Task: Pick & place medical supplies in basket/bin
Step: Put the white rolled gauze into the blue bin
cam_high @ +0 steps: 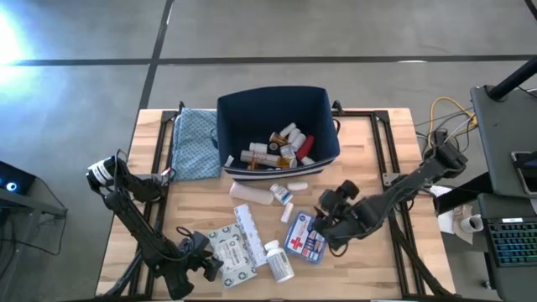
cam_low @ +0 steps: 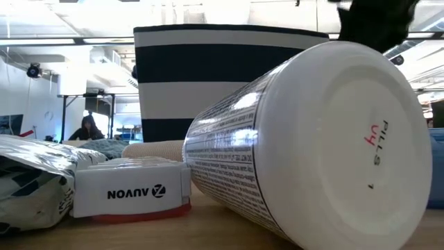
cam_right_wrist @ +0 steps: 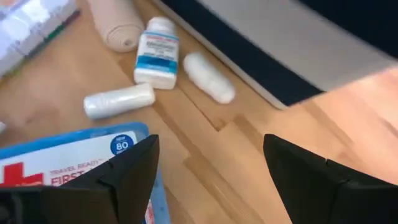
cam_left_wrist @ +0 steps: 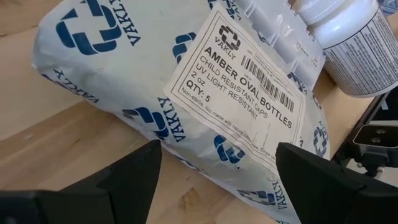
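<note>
1. Navy fabric bin at far-centre of table; already holds several bottles/tubes incl. a red bottle.
2. Left on table near bin front: small white bottle w/ blue label, two white rolls, tan bandage roll.
3. Nearer front edge: first-aid box, big white pill bottle, grey-white printed packet, pill organiser strip.
4. Left hand low at front-left, fingers spread wide, nothing gripped. Packet straight ahead betw. fingers, label "Amber Oval Bottles" facing cam; long axis runs roughly across the finger gap.
5. Right hand over right end of first-aid box, fingers parted, empty. Box just under/beside one finger; bin wall ahead, small bottle + rolls betw. hand and bin.
6. Judgement: packet = left arm's pick (closest); first-aid box = right arm's. Bin lies away from both, closer to right.
</note>
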